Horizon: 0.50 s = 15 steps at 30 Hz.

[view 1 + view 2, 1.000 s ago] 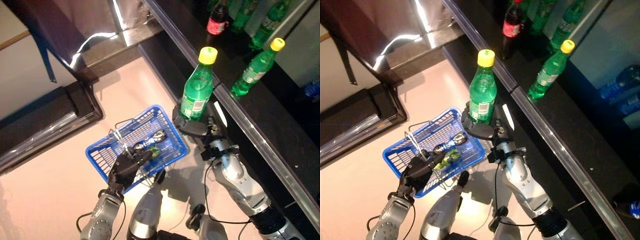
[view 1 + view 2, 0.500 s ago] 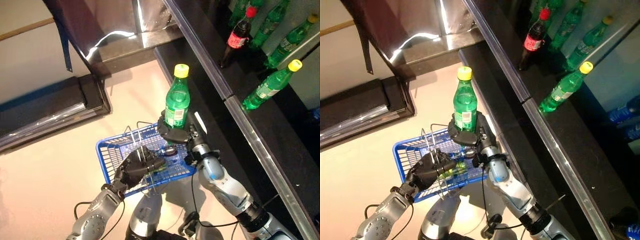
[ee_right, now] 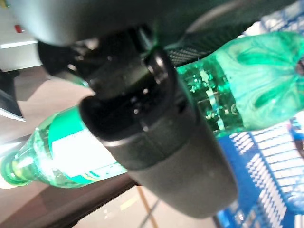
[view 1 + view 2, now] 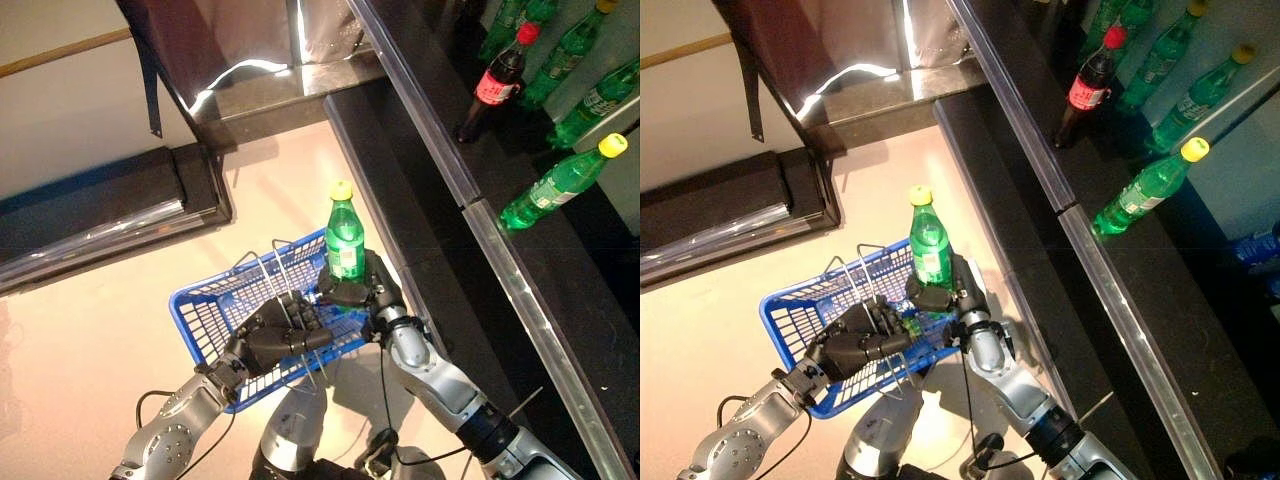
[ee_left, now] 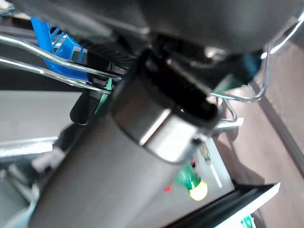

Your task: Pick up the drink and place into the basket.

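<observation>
My right hand is shut on a green bottle with a yellow cap and holds it upright over the right end of the blue basket. The right wrist view shows the thumb curled across the green bottle, with blue mesh past it. My left hand is shut on the basket's thin wire handles and holds the blue basket up in front. A drink lies inside the basket, mostly hidden by the hands.
A dark shelf with a metal rail runs along the right. Green bottles and a dark bottle with a red cap are on it. A dark low platform lies at the left on the pale floor.
My right hand has lowered the green bottle down over the basket's right end. The view has shifted a little. My left hand still holds the basket raised.
</observation>
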Available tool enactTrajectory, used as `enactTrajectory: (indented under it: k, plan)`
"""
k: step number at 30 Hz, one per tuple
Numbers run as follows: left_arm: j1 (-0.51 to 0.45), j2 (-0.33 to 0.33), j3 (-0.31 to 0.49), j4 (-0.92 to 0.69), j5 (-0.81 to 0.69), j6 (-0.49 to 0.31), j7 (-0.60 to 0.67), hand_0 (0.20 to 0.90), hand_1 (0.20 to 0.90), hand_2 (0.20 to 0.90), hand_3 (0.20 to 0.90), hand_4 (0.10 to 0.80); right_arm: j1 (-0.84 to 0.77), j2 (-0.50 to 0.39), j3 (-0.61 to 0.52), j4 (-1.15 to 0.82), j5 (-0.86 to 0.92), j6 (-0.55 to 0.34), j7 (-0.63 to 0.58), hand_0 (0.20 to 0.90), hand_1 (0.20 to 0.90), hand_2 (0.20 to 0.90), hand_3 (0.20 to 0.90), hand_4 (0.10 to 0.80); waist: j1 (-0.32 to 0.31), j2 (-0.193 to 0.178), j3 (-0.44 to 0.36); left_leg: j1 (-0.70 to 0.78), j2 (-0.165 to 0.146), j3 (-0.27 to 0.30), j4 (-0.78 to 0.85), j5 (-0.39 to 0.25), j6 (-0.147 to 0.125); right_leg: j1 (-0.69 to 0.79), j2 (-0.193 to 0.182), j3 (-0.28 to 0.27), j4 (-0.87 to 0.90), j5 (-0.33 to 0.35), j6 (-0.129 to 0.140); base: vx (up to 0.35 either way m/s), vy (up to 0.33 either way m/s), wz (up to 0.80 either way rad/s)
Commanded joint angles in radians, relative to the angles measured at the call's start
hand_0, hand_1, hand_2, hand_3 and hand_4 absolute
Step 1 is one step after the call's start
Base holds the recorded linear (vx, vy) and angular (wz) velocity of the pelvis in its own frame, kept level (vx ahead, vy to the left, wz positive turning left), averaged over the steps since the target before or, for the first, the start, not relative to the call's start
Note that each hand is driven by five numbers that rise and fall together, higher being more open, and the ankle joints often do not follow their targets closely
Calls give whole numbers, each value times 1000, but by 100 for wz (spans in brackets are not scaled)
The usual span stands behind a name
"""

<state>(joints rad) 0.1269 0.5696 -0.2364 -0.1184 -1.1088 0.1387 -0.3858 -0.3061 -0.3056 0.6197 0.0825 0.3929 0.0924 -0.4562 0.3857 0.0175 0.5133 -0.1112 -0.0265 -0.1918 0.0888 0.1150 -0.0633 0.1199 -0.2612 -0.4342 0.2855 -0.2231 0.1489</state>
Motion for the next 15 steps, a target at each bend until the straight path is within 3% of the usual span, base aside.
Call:
enactTrajectory:
  k: [1, 15]
  plan:
    - [-118, -108, 15, -452, -190, -126, -352, 300, 300, 300, 200, 100, -37, 72, 56, -26, -65, -150, -6, 300, 300, 300, 200, 100, -18, 26, -258, 8, -5, -66, 86, -61, -7, -8, 41, -12, -31, 110, -81, 0, 0, 0]
    - [-158, -79, 18, -510, -254, -92, -541, 300, 300, 300, 200, 100, -18, 137, 48, 215, -83, -155, -4, 300, 300, 300, 200, 100, -1, 49, -258, -2, -20, -84, 95, -60, -10, -13, 29, -31, -12, 105, -81, 9, 4, 1]
